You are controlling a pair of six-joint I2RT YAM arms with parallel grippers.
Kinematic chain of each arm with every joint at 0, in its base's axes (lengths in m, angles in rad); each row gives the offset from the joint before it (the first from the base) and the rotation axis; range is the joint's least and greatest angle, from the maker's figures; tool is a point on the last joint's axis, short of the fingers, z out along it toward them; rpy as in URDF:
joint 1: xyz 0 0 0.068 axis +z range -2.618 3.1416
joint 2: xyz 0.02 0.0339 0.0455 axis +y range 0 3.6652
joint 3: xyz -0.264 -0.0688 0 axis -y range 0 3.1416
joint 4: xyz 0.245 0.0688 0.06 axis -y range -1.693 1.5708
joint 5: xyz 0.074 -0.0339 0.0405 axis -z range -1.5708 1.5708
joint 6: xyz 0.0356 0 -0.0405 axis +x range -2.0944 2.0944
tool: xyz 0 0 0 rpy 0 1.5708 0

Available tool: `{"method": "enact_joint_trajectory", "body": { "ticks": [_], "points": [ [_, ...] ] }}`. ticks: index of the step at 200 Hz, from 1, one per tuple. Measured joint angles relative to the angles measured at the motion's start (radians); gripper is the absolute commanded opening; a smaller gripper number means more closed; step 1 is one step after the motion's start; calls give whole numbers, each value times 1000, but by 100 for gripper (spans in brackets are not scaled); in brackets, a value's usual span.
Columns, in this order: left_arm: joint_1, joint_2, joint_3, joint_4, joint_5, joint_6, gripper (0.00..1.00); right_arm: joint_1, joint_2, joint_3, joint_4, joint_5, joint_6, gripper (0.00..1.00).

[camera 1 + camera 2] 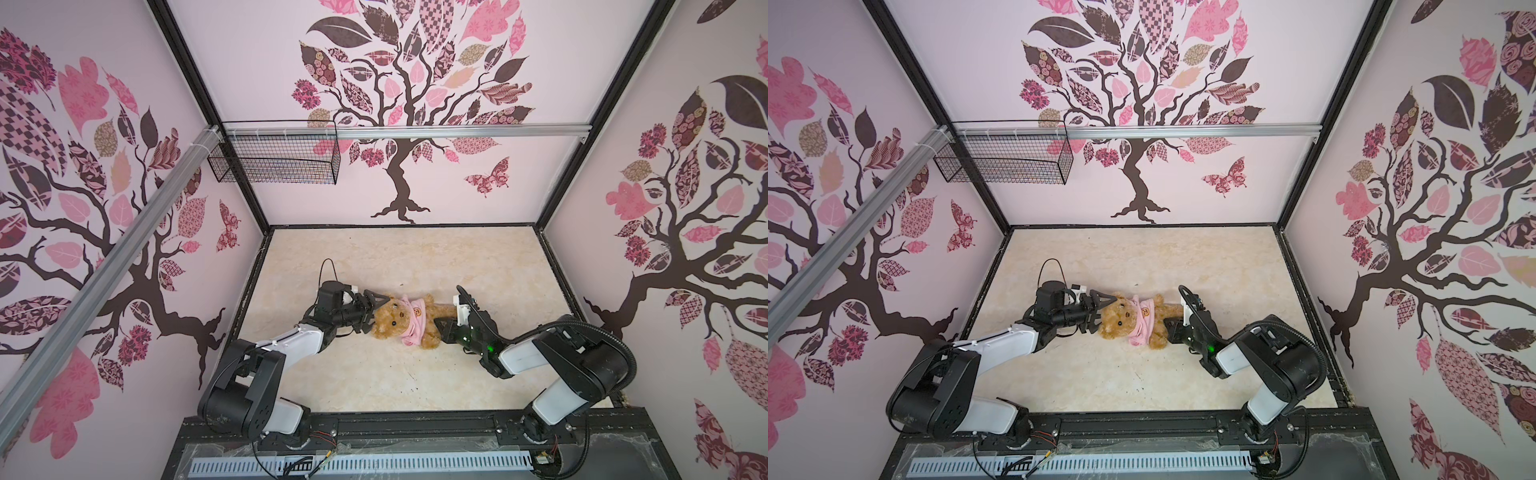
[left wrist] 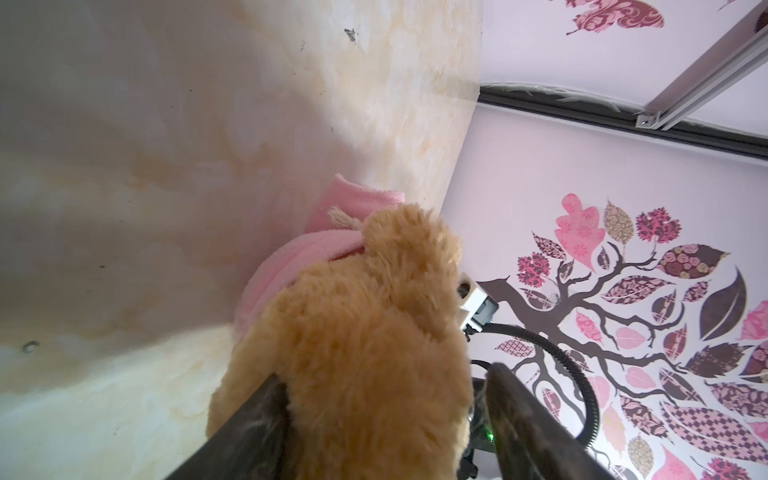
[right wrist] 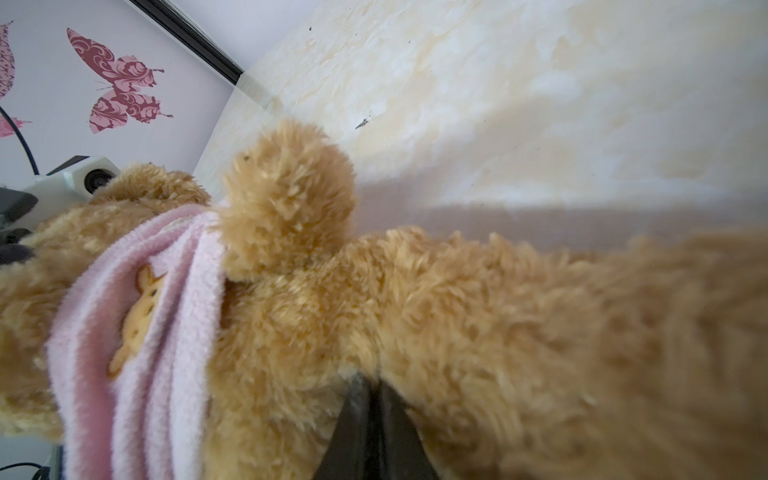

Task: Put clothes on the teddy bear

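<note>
In both top views the golden-brown teddy bear (image 1: 392, 318) (image 1: 1119, 318) lies on its back on the table, head to the left. A small pink shirt (image 1: 411, 320) (image 1: 1142, 322) is bunched around its neck and chest, and its belly and legs are bare. My left gripper (image 1: 372, 316) (image 1: 1098, 316) is open, its fingers standing on either side of the head. In the left wrist view the head (image 2: 357, 332) fills the gap between the jaws (image 2: 384, 378). My right gripper (image 1: 438, 324) (image 3: 370, 380) is shut, its tips buried in the fur of the lower body (image 3: 457, 311).
A black wire basket (image 1: 274, 160) hangs from the aluminium rail on the back wall, high above the marbled table (image 1: 415, 257). Decorated walls close in the left, right and back sides. Both arm bases sit along the front edge.
</note>
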Motion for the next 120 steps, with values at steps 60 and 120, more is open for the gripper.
{"method": "enact_joint_trajectory", "body": {
  "ticks": [60, 120],
  "points": [
    [-3, 30, 40, -51, 8, 16, 51, 33, 0, -24, 27, 61, 0, 10],
    [-6, 84, 48, -39, 0, 104, 4, 39, -100, -35, -80, 79, -35, 32]
  ]
}}
